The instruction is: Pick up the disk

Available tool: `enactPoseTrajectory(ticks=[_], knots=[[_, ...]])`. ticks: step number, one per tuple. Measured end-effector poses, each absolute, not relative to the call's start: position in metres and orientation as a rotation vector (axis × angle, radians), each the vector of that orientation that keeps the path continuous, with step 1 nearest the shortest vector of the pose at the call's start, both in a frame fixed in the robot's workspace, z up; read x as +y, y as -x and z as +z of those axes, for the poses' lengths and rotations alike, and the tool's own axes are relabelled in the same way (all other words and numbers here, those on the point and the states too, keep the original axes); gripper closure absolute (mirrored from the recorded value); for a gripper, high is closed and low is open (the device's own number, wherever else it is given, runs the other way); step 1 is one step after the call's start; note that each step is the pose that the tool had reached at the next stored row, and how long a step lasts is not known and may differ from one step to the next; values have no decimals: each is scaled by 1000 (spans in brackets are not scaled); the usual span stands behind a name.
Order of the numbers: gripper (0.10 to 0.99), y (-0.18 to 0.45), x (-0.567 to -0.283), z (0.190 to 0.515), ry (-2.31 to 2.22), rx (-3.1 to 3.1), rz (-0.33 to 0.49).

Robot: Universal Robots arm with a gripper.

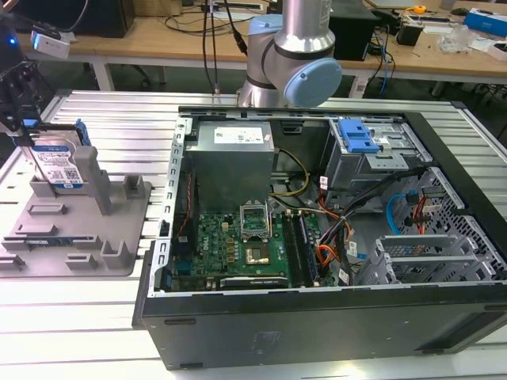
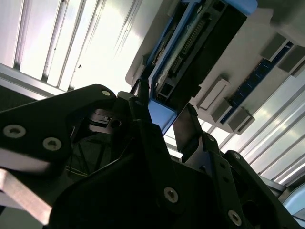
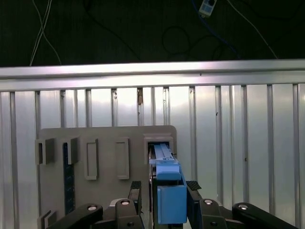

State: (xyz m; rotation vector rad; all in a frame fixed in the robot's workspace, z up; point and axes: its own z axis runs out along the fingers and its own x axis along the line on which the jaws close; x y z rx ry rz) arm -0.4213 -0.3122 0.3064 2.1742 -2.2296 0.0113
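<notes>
While the disk (image 1: 59, 162) is standing upright on its edge in a slot at the far end of the grey fixture (image 1: 119, 214), the gripper (image 3: 164, 187) is hanging directly over that same slot. Its fingers (image 3: 136, 188) are standing apart and reaching down on either side of the disk's top edge. In the first wrist view the blue rail is sitting between them, with one finger close against it and a thin gap showing at the other. The second wrist view is looking along the disk from beside the fingers, and there too its blue end is lying between the two tips, the connector side facing out. The disk's lower part is resting in the fixture, with the labelled face turned outward in the exterior view. The fixture is lying flat on the ribbed metal table (image 1: 79, 317), and on the exterior view's right of the fixture an open computer case (image 1: 317, 317) is lying on its side.
</notes>
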Motion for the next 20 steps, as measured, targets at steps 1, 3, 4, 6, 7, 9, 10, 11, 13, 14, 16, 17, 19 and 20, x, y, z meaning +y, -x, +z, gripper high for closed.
enactPoseTrajectory(ticks=[1,3,4,6,7,9,10,11,13,14,16,17,19,20], knots=[[604,421,-312,306,-2173,-2231,11],[604,421,-313,306,-2171,-2232,11],[604,421,-313,306,-2171,-2233,10],[604,421,-313,306,-2171,-2233,11],[604,421,-313,306,-2171,-2233,11],[604,421,-313,305,-2171,-2234,11],[604,421,-312,305,-2170,-2234,11],[604,421,-312,305,-2169,-2235,10],[604,421,-312,304,-2167,-2237,10],[604,421,-312,304,-2166,-2238,11],[604,421,-312,303,-2165,-2239,10],[604,421,-312,302,-2165,-2239,10],[604,421,-312,301,-2164,-2240,10],[604,421,-311,301,-2163,-2240,10]])
